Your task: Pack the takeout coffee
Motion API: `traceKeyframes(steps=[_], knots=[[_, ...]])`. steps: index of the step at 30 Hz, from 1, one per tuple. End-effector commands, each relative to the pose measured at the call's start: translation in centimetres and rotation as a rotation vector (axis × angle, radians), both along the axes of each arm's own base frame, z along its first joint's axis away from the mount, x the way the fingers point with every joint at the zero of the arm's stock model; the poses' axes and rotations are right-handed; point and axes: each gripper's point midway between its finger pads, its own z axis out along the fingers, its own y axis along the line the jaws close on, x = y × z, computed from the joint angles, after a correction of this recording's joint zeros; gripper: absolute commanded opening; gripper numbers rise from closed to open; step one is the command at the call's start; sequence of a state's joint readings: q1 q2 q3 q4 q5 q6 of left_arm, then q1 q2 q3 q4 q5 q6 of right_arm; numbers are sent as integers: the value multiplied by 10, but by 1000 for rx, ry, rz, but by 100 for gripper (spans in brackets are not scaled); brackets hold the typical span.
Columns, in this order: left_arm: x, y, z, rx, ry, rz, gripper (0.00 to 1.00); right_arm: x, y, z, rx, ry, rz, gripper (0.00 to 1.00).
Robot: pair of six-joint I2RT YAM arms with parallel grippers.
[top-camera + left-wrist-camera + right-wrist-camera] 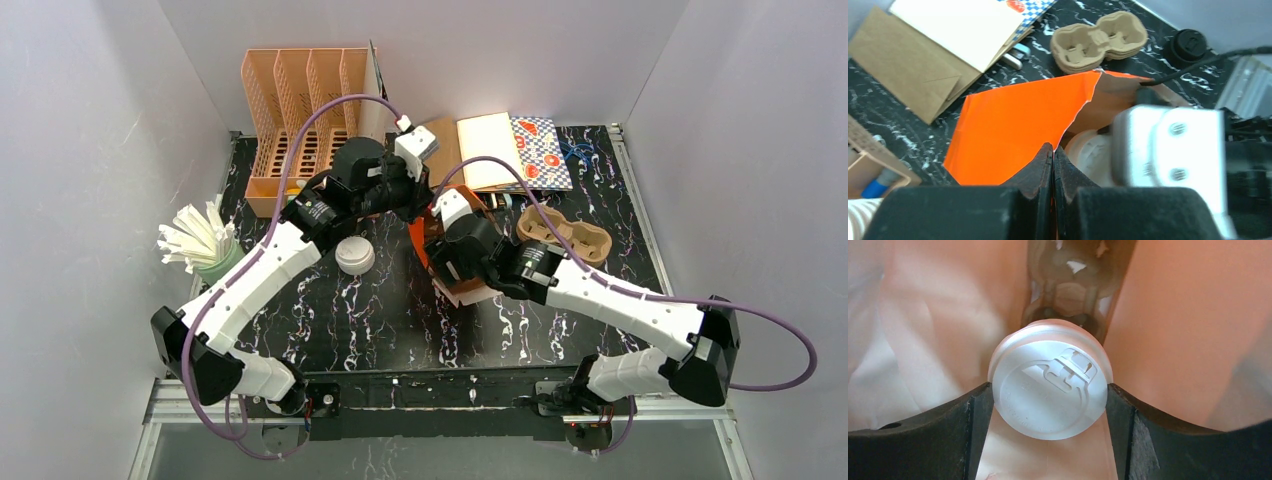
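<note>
Inside, our right gripper (1049, 395) clasps the white-lidded cup (1048, 382), lid toward the mouth of the orange bag (1013, 120), long axis pointing inward; our left gripper (1053, 150) pinches the rim.

Plain pale walls (90, 120) are enclosing the counter (400, 320) on three sides. Its black, white-veined top is sitting in soft, even light; a metal rail (170, 408) is edging its near side.

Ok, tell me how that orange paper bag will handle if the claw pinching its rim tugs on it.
The orange bag is probably thin and floppy: its walls bow and crease. It likely tears easily, though the rim beside the left claw is still untorn. It looks light, so a tug may drag the whole bag around the white-lidded cup inside.
</note>
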State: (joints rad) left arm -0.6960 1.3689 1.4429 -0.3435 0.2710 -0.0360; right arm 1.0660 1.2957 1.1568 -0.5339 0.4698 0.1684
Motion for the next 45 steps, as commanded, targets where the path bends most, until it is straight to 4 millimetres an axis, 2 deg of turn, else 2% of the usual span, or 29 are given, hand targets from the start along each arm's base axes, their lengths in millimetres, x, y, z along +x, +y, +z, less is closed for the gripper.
traceKeyframes(steps=[1, 5, 9, 15, 21, 27, 31, 36, 45], knots=[[-4, 16, 1, 58, -110, 10, 0, 1, 0, 29, 91, -122, -48, 32], [-21, 13, 7, 21, -160, -37, 0, -20, -10, 13, 109, -105, -58, 32], [-37, 10, 11, -15, -179, -88, 0, -40, -14, 7, 171, -94, -23, 32], [-47, 3, 22, -71, -155, -109, 0, -57, -17, -5, 162, -105, -13, 32], [-56, -8, 39, -116, -174, -152, 0, -62, -17, 4, 240, -166, -6, 32], [-60, -29, 51, -107, -208, -198, 0, -62, -26, -9, 117, -247, -62, 32], [-65, -39, 57, -104, -227, -222, 0, -66, -33, -12, 130, -278, -78, 32], [-75, -51, 48, -36, -236, -249, 0, -66, -38, -11, 200, -296, -74, 34], [-96, -67, 40, 78, -287, -273, 0, -61, -52, -33, 138, -295, -172, 32]])
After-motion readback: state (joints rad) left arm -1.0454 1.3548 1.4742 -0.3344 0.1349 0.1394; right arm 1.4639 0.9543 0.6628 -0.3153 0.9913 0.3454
